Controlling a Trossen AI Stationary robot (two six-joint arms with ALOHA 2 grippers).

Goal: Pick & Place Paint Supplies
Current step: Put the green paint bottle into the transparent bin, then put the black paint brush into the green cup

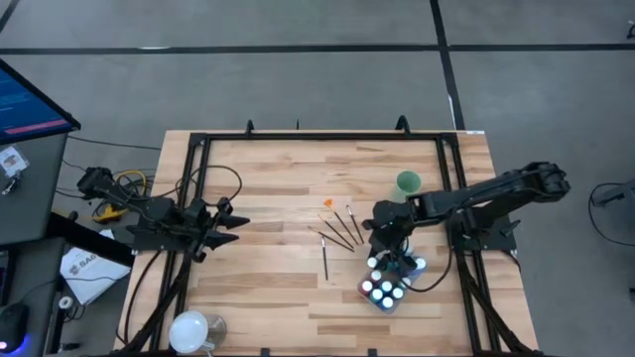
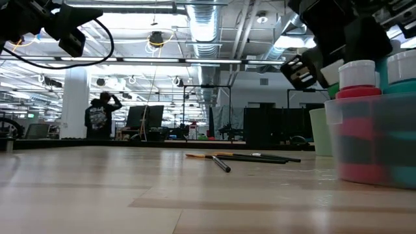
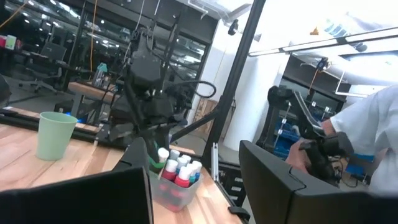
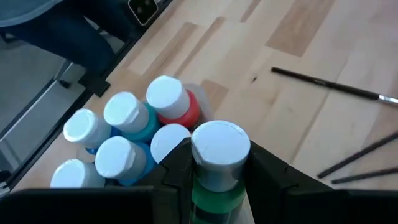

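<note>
Right tool (image 4: 214, 186) pinching a green paint bottle (image 4: 216, 163) just below its white cap, above the clear tub (image 1: 385, 295). Left tool (image 1: 234, 223) spread, idle. Bottle judged light, rigid, smooth: grip the body, not the cap.

This is a robotics lab set in a large open industrial hall. The low view looks across a butcher-block table (image 2: 130, 195) to exposed silver ducting (image 2: 208, 26), pipes and strip lights on a bare ceiling, with workstation monitors (image 2: 144, 117) and a standing person (image 2: 99, 117) far behind. From above, a black metal frame (image 1: 298, 136) rims the table, cables (image 1: 129, 183) trail beside it, and the floor is smooth grey concrete.
</note>
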